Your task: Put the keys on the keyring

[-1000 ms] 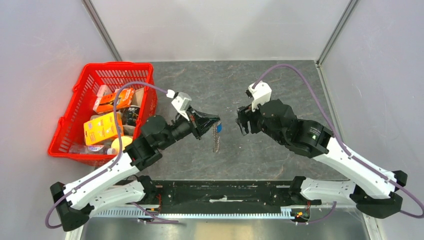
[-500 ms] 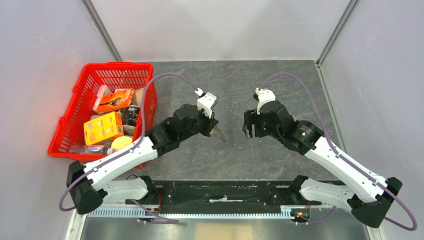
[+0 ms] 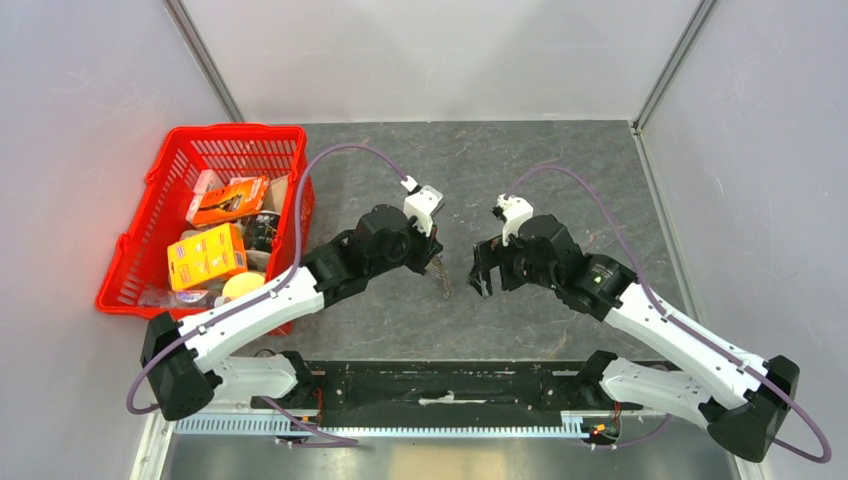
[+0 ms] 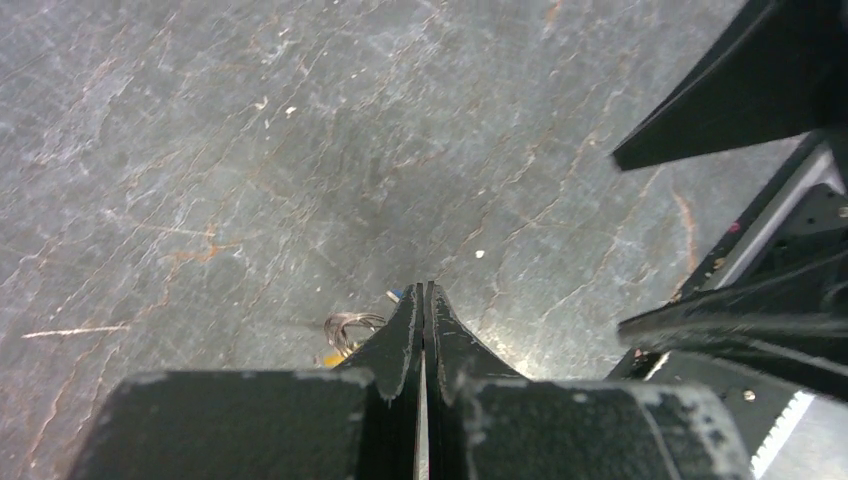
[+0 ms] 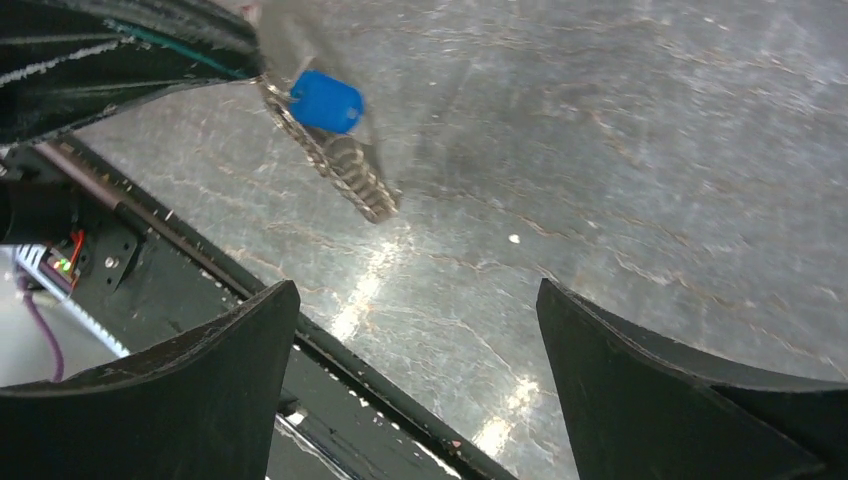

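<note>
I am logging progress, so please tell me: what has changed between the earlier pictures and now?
The left gripper turned from pointing sideways to pointing more downward, staying shut on the keyring, with the blue key hanging by it. The right gripper, open, drew back toward the near edge and nearer to the keyring. The red basket stayed put.

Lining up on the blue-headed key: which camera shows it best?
The right wrist view: the blue-headed key hangs large and clear by the keyring. The left wrist view shows only a blue speck beside the left tool; in the top view it is too small to make out.
</note>
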